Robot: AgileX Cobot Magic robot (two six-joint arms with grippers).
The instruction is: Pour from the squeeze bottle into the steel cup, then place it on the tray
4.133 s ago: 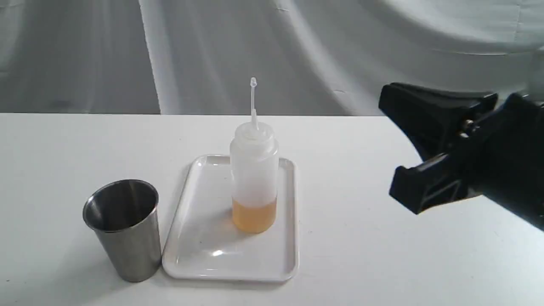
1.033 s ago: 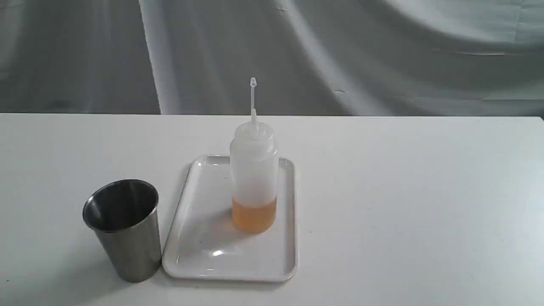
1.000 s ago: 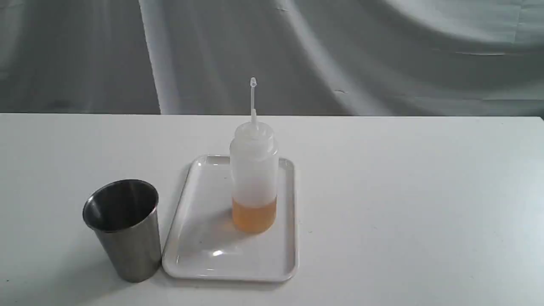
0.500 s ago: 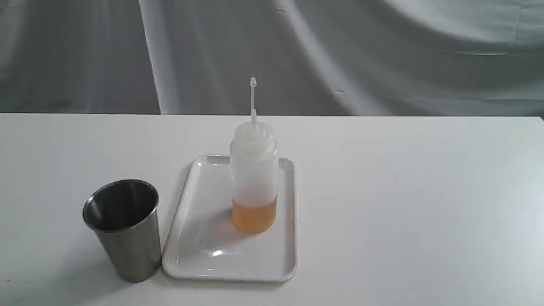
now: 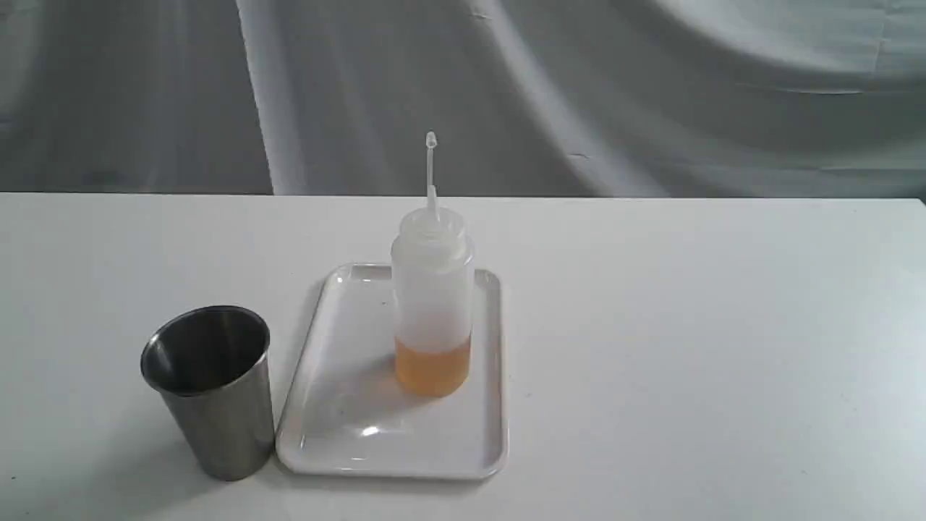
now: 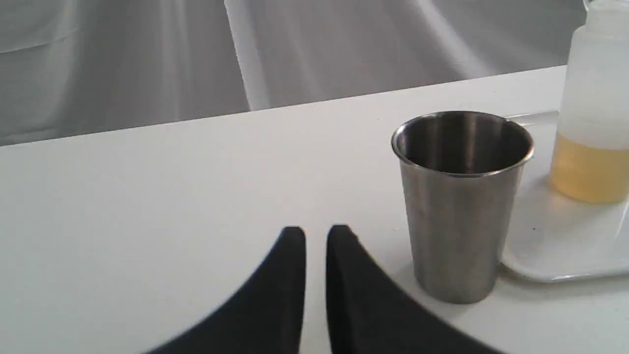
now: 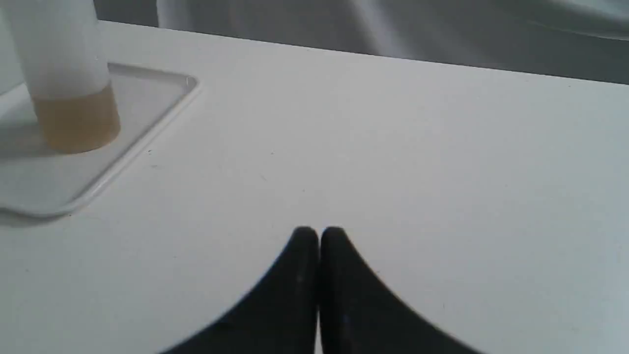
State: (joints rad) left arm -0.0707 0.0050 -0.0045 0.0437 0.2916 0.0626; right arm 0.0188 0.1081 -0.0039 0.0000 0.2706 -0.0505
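Exterior view: we find the bottle [image 5: 432, 304] upright on the tray [image 5: 347, 441], the cup [image 5: 217, 412] just beside it, probably for a short pour. The left jaws and right jaws are together, empty.

- squeeze bottle [image 5: 432, 289]: translucent, frosted-looking soft plastic, matt.
- steel cup [image 5: 217, 412]: brushed metal outside, darker and shiny inside.
- tray [image 5: 347, 434]: white plastic, glossy, with a bright highlight.
- table [image 5: 687, 325]: white, smooth, matt, a few tiny specks.
- backdrop [image 5: 579, 87]: grey cloth, matt, in soft folds.
- left gripper [image 6: 316, 232] and right gripper [image 7: 319, 231]: black, matt, smooth.
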